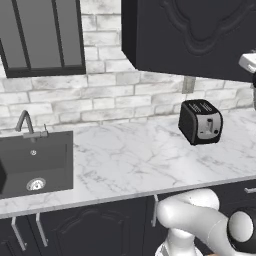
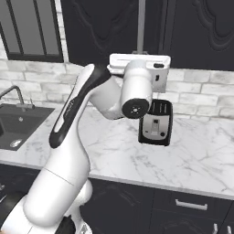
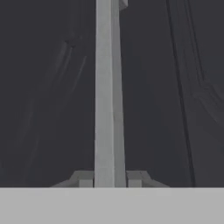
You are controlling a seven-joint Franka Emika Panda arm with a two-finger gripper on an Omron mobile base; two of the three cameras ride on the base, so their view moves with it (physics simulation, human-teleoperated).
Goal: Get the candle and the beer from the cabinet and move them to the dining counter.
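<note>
The arm reaches up and forward, gripper (image 3: pixel 110 179) fingertips narrowly parted (nearly closed).

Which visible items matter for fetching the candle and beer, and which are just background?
Job:
- cabinet, door closed
- its bar handle, between the fingertips of the tool

Background:
- toaster
- sink
- faucet
- glass-fronted cabinet

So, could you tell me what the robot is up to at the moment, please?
The arm has raised its gripper to the black upper cabinet, with the fingertips either side of the long grey bar handle. The door looks closed, so neither candle nor beer is out. A toaster sits on the marble worktop.
</note>
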